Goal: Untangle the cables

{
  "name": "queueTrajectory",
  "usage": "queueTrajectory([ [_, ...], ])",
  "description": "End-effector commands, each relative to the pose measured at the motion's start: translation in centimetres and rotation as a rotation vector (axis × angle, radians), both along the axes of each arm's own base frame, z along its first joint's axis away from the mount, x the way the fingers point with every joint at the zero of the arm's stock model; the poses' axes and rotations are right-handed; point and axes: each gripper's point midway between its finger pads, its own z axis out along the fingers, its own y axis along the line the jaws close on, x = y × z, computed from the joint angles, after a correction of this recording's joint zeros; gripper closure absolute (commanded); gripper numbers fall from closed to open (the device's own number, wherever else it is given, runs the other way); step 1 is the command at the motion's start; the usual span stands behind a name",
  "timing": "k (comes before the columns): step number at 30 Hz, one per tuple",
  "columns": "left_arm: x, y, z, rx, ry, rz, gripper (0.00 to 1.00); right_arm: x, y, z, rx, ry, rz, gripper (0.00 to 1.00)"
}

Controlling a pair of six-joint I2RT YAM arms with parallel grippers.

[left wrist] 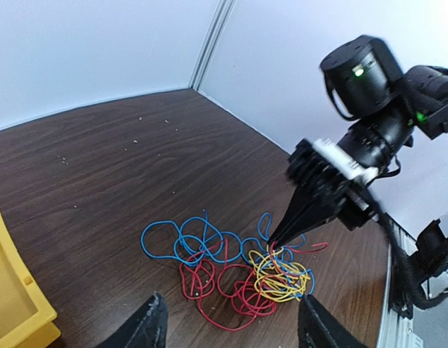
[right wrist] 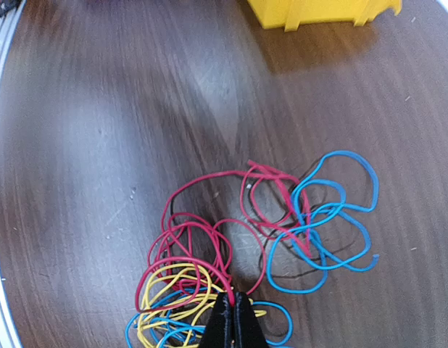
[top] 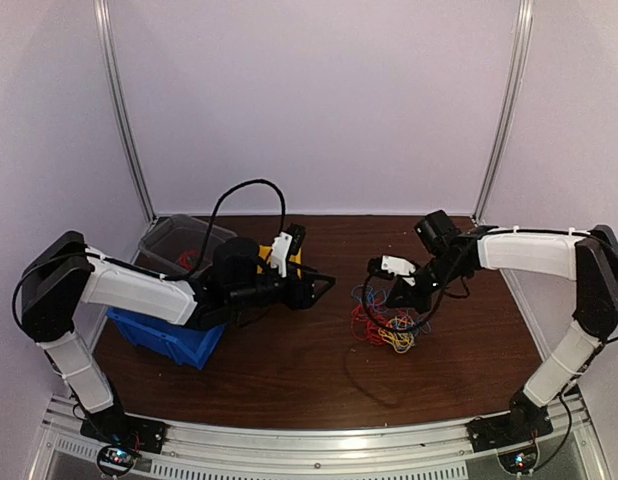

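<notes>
The cables [top: 381, 328] lie as a small red, blue and yellow tangle on the brown table, right of centre. My right gripper [top: 392, 312] points down into the tangle. In the right wrist view its fingertips [right wrist: 233, 301] are pressed together on a red strand at the near edge of the cables [right wrist: 214, 175]. The left wrist view shows the same gripper's tip [left wrist: 275, 241] at the top of the yellow clump [left wrist: 281, 282]. My left gripper [top: 324, 285] hovers left of the tangle; its jaws [left wrist: 231, 326] are wide apart and empty.
A yellow bin [top: 261, 256] sits behind my left gripper and also shows in the left wrist view [left wrist: 14, 304] and the right wrist view [right wrist: 318, 13]. A blue bin [top: 169, 338] and a clear container [top: 174, 238] stand at the left.
</notes>
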Motion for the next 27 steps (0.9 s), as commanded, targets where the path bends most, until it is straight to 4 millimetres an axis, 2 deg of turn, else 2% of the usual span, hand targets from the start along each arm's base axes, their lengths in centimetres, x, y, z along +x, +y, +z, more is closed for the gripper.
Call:
queueTrajectory([
  [1,-1.3,-3.2,1.6,-0.056,-0.027,-0.031,0.36,0.7,0.6,10.4,0.132,-0.183,-0.014,1.0],
  [4,-3.8,-6.1,3.5,-0.085,-0.179,-0.091,0.35,0.4,0.3,16.6,0.225,-0.262,-0.033,1.0],
  [7,-5.3,-8.4,5.3,-0.158,-0.275,-0.138,0.34,-0.4,-0.1,21.5,0.298,-0.325,-0.03,1.0],
  [10,-5.4,-10.9,5.9,-0.201,-0.293,-0.183,0.34,-1.0,-0.3,25.1,0.353,-0.36,-0.021,1.0],
  [14,-4.2,-13.7,5.1,-0.189,-0.309,-0.192,0.36,-1.9,-0.4,29.5,0.444,-0.387,-0.01,1.0],
  [19,-2.4,-15.9,2.3,-0.138,-0.263,-0.16,0.61,-2.7,-0.9,34.7,0.531,-0.464,-0.018,1.0],
  [22,-2.3,-16.3,1.0,-0.138,-0.241,-0.161,0.72,-3.1,-1.4,38.6,0.588,-0.519,-0.021,1.0],
  [27,-2.2,-17.2,-1.2,-0.111,-0.216,-0.18,0.93,-2.8,-2.9,44.9,0.728,-0.571,-0.064,1.0],
])
